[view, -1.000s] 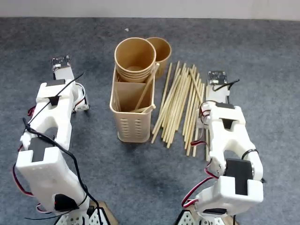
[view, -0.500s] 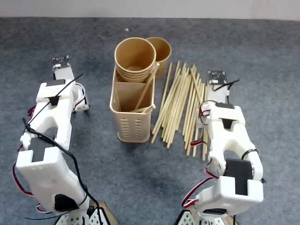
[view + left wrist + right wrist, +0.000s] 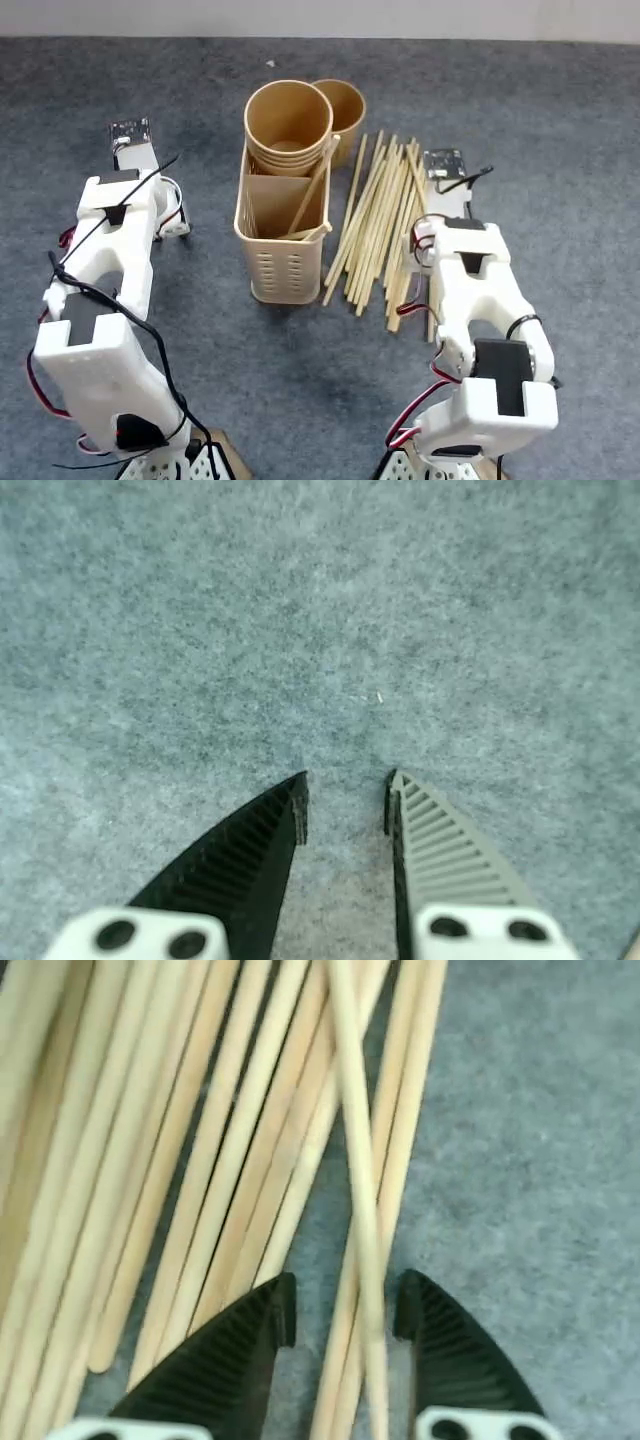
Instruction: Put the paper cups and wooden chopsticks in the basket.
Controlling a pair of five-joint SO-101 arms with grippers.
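Over the partly hidden wooden chopsticks, right gripper narrowly apart; left gripper likewise, above carpet.

The left arm and right arm are blocky white shells with black motors, looped by black and red cables; the left gripper has ribbed, pointed fingers.

The grey surface carries loose chopsticks under the right end effector, with a basket and paper cups to its left.
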